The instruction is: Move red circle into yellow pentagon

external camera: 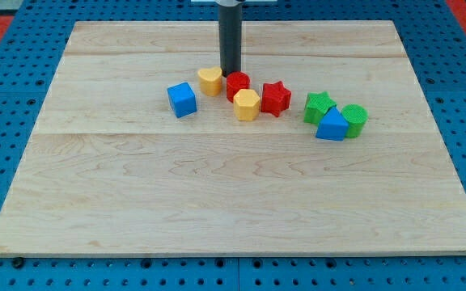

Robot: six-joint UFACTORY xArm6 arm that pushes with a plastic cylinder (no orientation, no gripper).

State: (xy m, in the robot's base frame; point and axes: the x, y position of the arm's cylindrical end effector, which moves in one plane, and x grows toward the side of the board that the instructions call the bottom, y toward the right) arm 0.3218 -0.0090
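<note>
Camera view: tip [230,73] at 12 o'clock behind red circle [237,85], touching yellow pentagon [247,104] at 5; nearly done, no jaws.

The only part of the robot in view is a straight rod [230,36] — a smooth, plain cylinder of dark grey, close to charcoal, the same width along its whole visible length. A faint paler sheen runs down its left side, and the right side looks darker. No screws, cables, labels or markings show on it. At the view's top it meets a wider light grey piece, cut off by the frame edge — too little shows to tell its shape. My tip [230,74] ends flat and blunt, the same dark colour.
</note>
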